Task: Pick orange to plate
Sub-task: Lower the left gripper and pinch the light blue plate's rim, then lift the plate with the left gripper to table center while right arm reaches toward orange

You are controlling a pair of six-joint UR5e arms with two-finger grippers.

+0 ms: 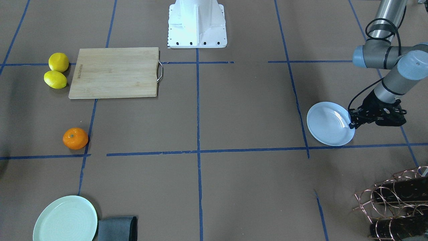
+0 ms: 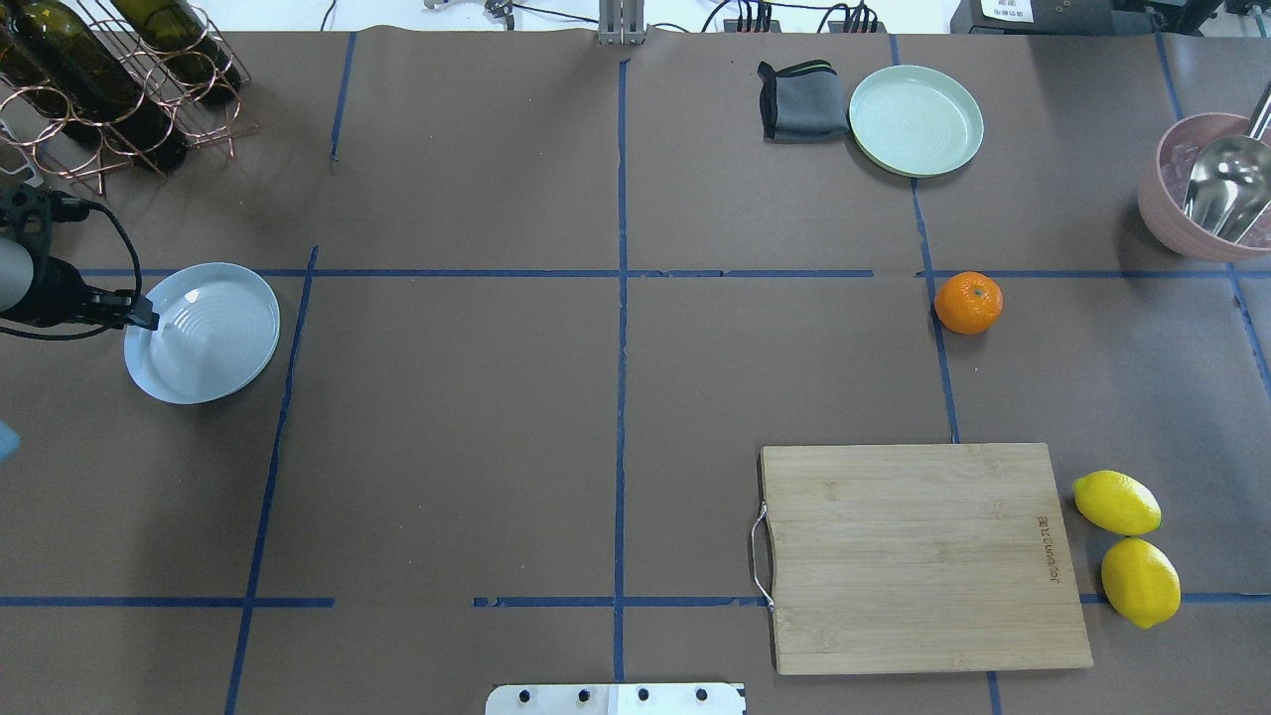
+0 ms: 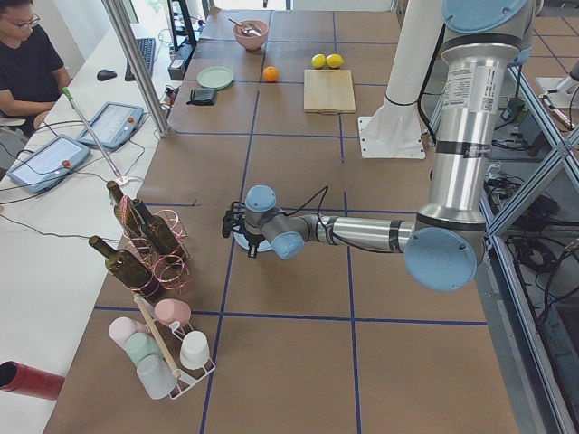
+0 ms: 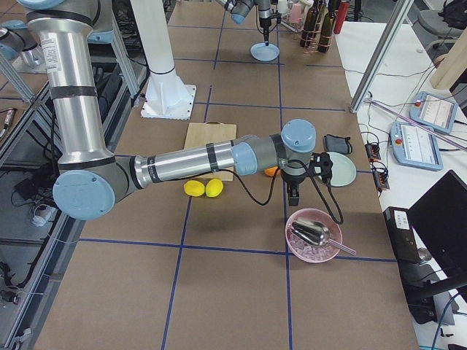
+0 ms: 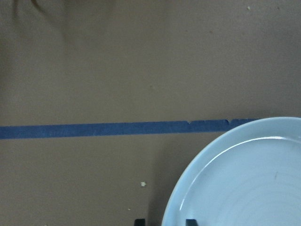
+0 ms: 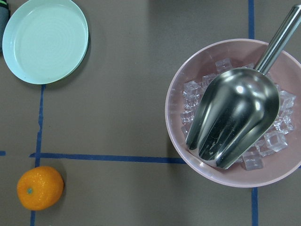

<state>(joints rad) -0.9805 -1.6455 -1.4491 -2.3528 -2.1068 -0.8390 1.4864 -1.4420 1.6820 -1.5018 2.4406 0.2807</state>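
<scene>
The orange point(image 2: 968, 302) rests alone on the brown table at the right, on a blue tape line; it also lies at the lower left of the right wrist view point(image 6: 40, 187). The pale blue plate point(image 2: 204, 333) sits far off at the table's left end. My left gripper point(image 2: 144, 318) reaches the plate's near rim point(image 1: 351, 122); in its wrist view two fingertips point(image 5: 190, 221) straddle that rim point(image 5: 174, 207), still closing on it. My right gripper point(image 4: 294, 191) hangs above the table between the orange and the ice bowl; it is open.
A mint-green plate point(image 2: 916, 119) and a folded grey cloth point(image 2: 799, 99) lie beyond the orange. A pink bowl point(image 6: 181, 155) of ice with a metal scoop stands to its right. A cutting board point(image 2: 918, 556), two lemons point(image 2: 1116, 502) and a bottle rack point(image 2: 109, 79) are also here.
</scene>
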